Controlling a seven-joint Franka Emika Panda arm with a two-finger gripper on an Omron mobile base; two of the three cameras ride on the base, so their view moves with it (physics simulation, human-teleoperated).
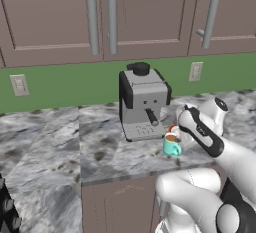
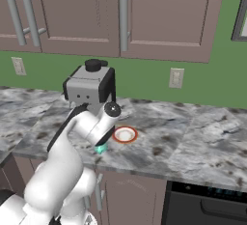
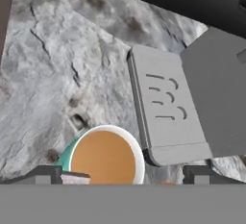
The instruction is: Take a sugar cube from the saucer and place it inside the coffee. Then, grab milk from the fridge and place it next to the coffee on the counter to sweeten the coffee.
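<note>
1. A grey marbled counter runs under brown wall cabinets and a green backsplash with white wall outlets.
2. The landmark is a grey and black coffee machine, standing on the counter against the backsplash.
3. The coffee, a teal mug of brown liquid, sits just in front of the machine's drip tray, at its right corner.
4. The saucer, white with an orange-red rim, lies on the counter just right of the machine, near the mug.
5. The gripper hangs directly over the mug, its fingertips spread wide on either side of the rim, holding nothing.
6. A pale bit beside the left fingertip may be the sugar cube; I cannot tell.
</note>
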